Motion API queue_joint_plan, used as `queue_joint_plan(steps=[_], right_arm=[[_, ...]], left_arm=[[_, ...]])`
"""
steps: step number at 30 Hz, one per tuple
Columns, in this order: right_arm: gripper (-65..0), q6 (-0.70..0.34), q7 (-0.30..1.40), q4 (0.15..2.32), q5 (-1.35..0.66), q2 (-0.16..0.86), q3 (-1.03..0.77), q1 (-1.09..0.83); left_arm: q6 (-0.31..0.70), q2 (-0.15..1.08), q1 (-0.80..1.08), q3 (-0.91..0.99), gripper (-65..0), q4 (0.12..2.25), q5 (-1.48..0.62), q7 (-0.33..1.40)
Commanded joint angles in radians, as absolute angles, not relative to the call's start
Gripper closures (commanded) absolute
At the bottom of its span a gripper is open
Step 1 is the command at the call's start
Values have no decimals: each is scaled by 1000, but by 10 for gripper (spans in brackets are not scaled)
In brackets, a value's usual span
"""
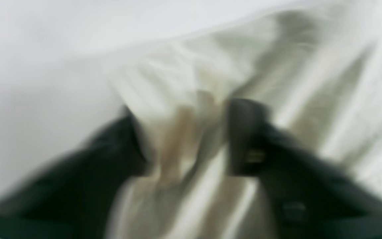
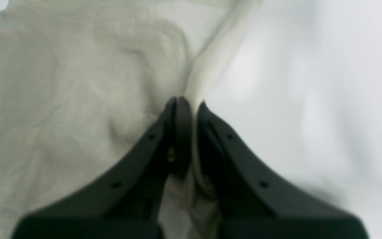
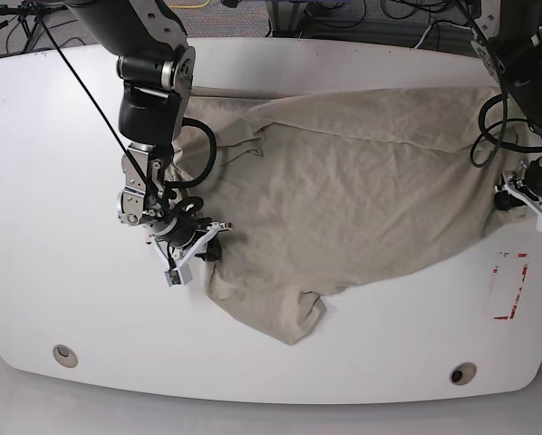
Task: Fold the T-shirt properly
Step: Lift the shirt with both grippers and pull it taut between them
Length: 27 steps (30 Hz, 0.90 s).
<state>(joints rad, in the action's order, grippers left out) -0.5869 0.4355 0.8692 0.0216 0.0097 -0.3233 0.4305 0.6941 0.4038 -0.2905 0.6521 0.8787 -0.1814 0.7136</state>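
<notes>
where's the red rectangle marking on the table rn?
Base view, right side: the red rectangle marking is on the white table, just below the left gripper and off the T-shirt edge.

White table [image 3: 362, 362]; rumpled beige T-shirt [image 3: 362, 181] spread on it; red-outlined marking [image 3: 508, 286] near edge.

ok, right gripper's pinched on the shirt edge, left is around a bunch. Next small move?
Probably close the left gripper fully: T-shirt fabric sits between its fingers, which look apart, though the view is blurred. The right gripper already pinches a fold, so lifting can follow.
</notes>
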Motion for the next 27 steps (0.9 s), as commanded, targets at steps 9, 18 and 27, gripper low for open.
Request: queue_joint_plan(steps=[9, 18, 27], right_arm=[[0, -596, 475, 970, 30, 13, -323, 414], [0, -598, 615, 1237, 24, 7, -323, 341], [0, -599, 753, 1534, 22, 8, -323, 226]], left_arm=[[698, 421, -302, 650, -6, 891, -189, 714], [698, 427, -280, 654, 0, 1003, -191, 788], [698, 418, -228, 659, 0, 1283, -193, 984]])
